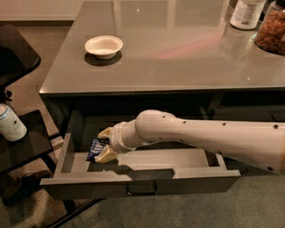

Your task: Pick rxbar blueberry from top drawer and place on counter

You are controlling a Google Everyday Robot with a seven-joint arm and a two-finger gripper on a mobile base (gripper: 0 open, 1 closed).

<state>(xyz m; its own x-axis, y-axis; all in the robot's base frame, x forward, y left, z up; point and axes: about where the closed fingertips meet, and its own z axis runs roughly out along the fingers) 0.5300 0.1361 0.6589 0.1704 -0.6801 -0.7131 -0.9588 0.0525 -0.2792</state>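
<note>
The top drawer (133, 182) is pulled open below the counter (178, 49). My gripper (105, 144) is inside the drawer at its left end. Its yellowish fingertips (105, 132) sit on either side of the rxbar blueberry (95, 148), a dark blue wrapper with white lettering, and are shut on it. The bar is held just above the drawer floor near the left wall. My white arm reaches in from the right and hides the middle of the drawer's back.
A white bowl (103, 46) stands on the counter at the left. A white bottle (246, 13) and a jar of snacks (271, 31) stand at the counter's far right. A black side table (26, 142) with a can (11, 123) stands left of the drawer.
</note>
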